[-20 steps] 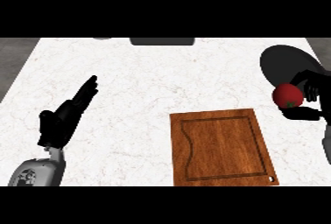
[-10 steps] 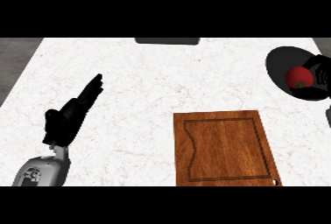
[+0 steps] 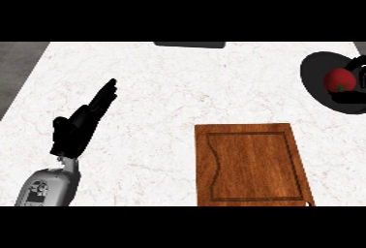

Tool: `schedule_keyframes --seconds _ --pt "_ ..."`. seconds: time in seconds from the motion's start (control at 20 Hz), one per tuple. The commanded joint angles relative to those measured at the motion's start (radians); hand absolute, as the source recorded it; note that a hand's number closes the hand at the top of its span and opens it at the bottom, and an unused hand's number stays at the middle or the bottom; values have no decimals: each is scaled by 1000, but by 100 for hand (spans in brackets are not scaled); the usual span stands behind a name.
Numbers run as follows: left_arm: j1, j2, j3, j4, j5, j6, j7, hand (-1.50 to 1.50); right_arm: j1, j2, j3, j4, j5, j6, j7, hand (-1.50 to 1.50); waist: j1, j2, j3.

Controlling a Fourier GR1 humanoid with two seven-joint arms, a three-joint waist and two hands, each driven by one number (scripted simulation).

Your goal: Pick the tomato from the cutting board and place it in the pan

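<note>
The red tomato [image 3: 339, 80] sits over the black pan [image 3: 319, 72] at the counter's [image 3: 178, 87] far right, with the right hand [image 3: 358, 72] curled beside it at the picture's edge, seemingly holding it. The wooden cutting board [image 3: 251, 164] lies bare nearer the front, while the left hand [image 3: 82, 123] rests at the left, fingers straight.

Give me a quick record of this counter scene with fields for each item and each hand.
tomato: red, over the pan, at the view's right edge
pan: black, round, on the counter's far right
cutting board: wooden, nothing on it, near edge of the counter
left hand: open, fingers straight, resting at the left
right hand: black, partly out of view beside the tomato, fingers not readable
counter: white marble
</note>
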Motion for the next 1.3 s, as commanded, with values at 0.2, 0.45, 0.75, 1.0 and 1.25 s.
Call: schedule_keyframes --seconds 0.2,0.45,0.75,1.0,1.25 --pt "-17 -4 -17 -30 0 -12 25 0 -21 -63 -18 191 27 -14 144 150 34 15 1" --pt "-19 -31 -42 -14 -19 1 -6 0 -86 -88 25 232 63 154 176 -150 55 24 4" --pt "4 -31 -49 -20 -27 1 -23 0 -68 -63 -83 219 -49 203 74 -150 46 25 9" --pt "-5 -20 -30 -19 -13 -6 -11 0 -106 -75 -223 198 -193 297 16 -150 39 23 11" --pt "-1 -18 -23 -22 -13 -1 -10 0 -79 -130 -288 218 -263 486 -15 -150 25 20 9"
